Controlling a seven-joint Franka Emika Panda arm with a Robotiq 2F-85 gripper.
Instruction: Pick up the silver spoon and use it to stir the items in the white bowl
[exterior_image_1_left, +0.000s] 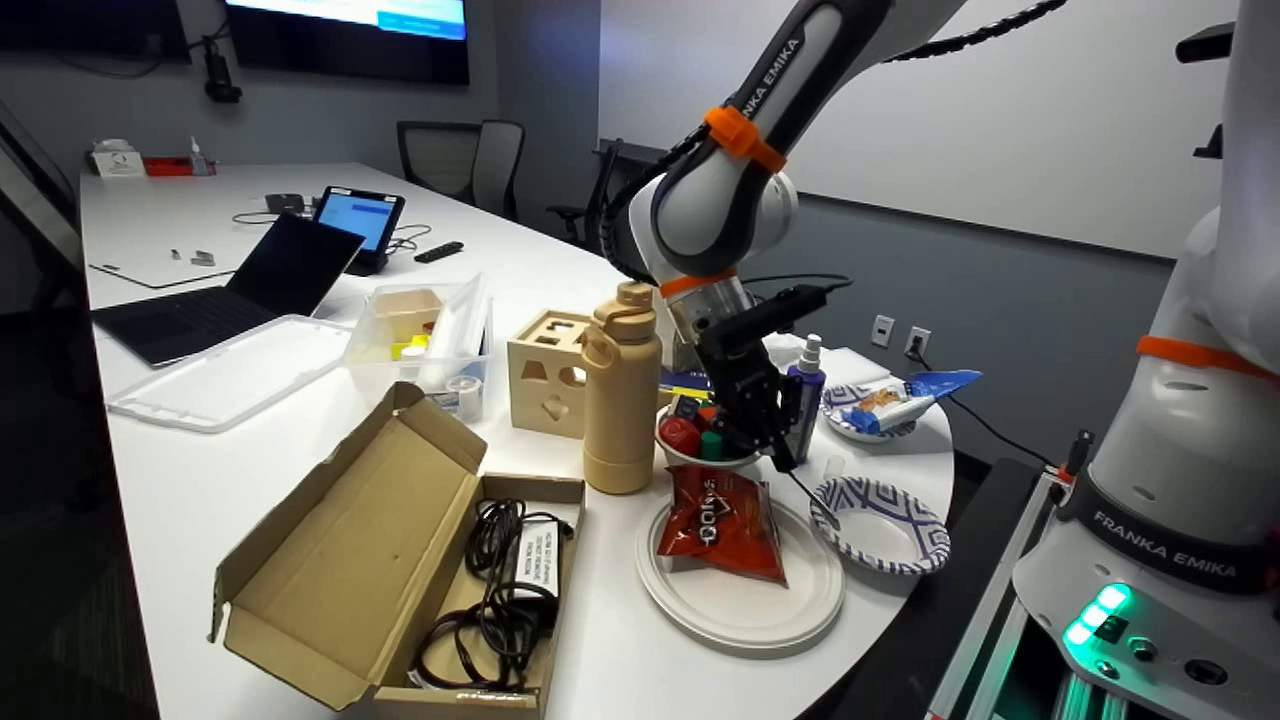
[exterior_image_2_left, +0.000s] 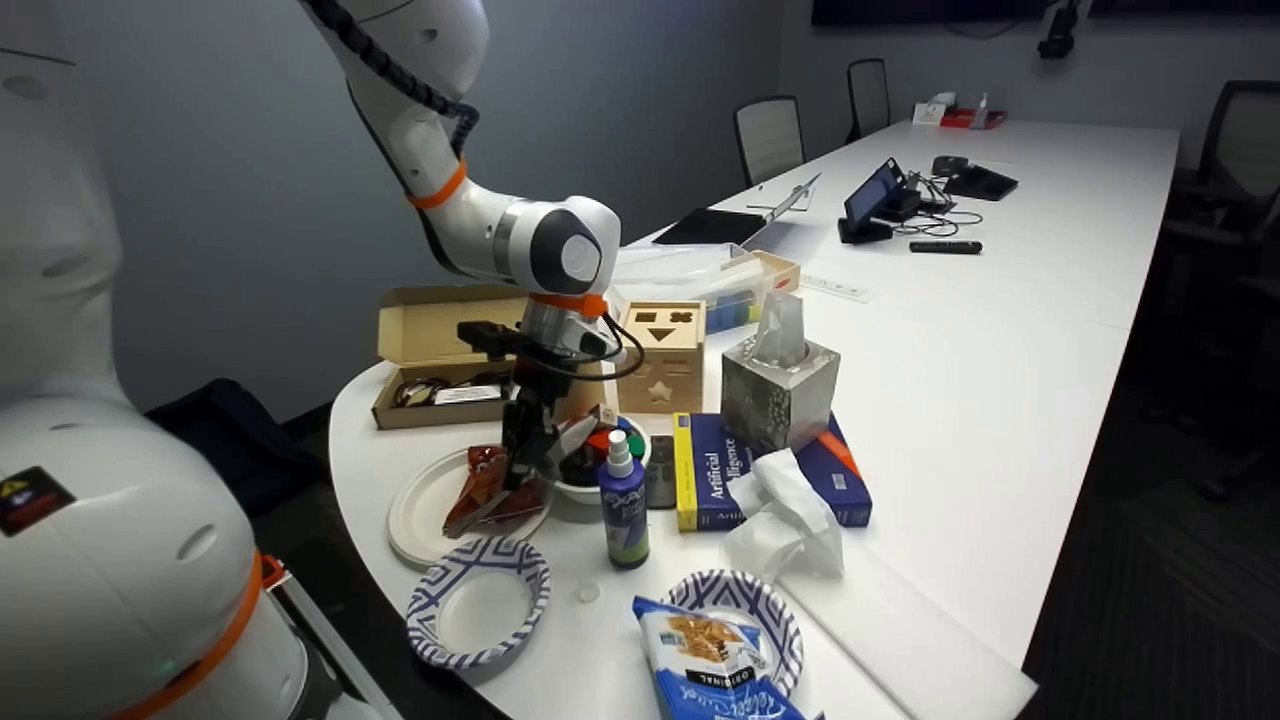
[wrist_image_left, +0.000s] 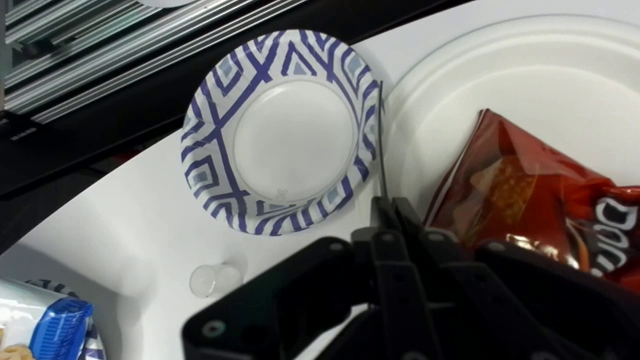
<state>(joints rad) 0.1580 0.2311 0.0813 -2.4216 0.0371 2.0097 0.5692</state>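
Clamping the slender grey metal spoon (wrist_image_left: 380, 145) near the purple-patterned paper dish (wrist_image_left: 295, 142), the jaws seem past pick-up, and stirring next calls for carrying it to the far, small, round white bowl (exterior_image_1_left: 690, 460).

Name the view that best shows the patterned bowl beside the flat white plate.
The wrist view: it looks down on the patterned bowl, giving the fullest look at its pattern and inside, with the silver spoon a thin line along one edge. Both exterior views show the bowl smaller and at a slant.
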